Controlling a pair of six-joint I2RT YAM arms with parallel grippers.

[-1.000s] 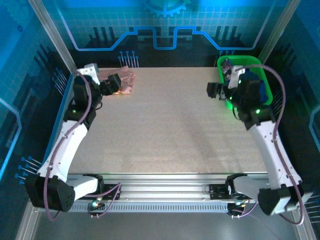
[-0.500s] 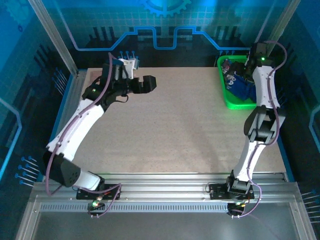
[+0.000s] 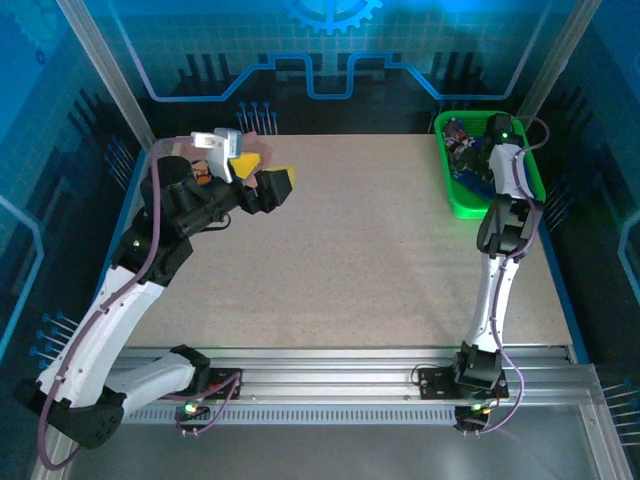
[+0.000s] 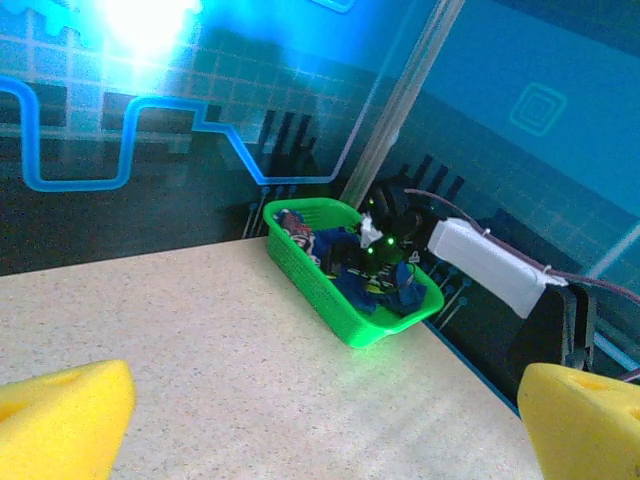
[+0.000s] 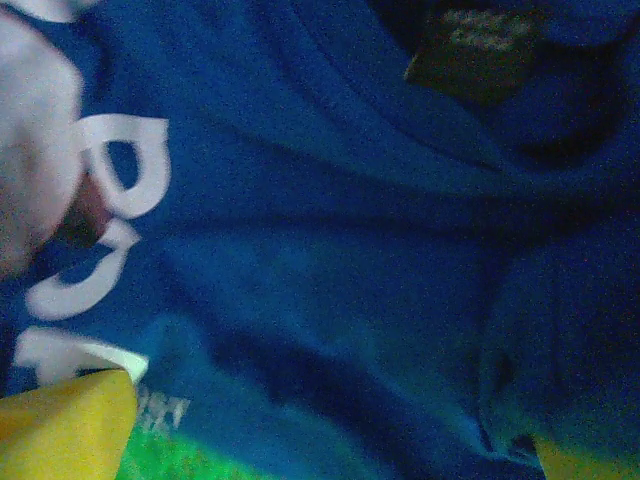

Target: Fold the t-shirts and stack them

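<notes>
At the overhead view's upper right, my right gripper (image 5: 330, 445) hangs with jaws wide apart inside the green basket (image 3: 495, 210), over the blue t-shirt (image 5: 330, 250), placed to pinch it. My left gripper (image 4: 320, 420) hovers spread, upper left.

you get a blue cast over everything from the glowing wall panels (image 3: 400, 40); the table (image 3: 350, 260) is evenly lit with soft shadows. in your left wrist view white glare blows out the top left corner. your right wrist view is dim, the blue shirt (image 5: 330, 250) blurred.
</notes>
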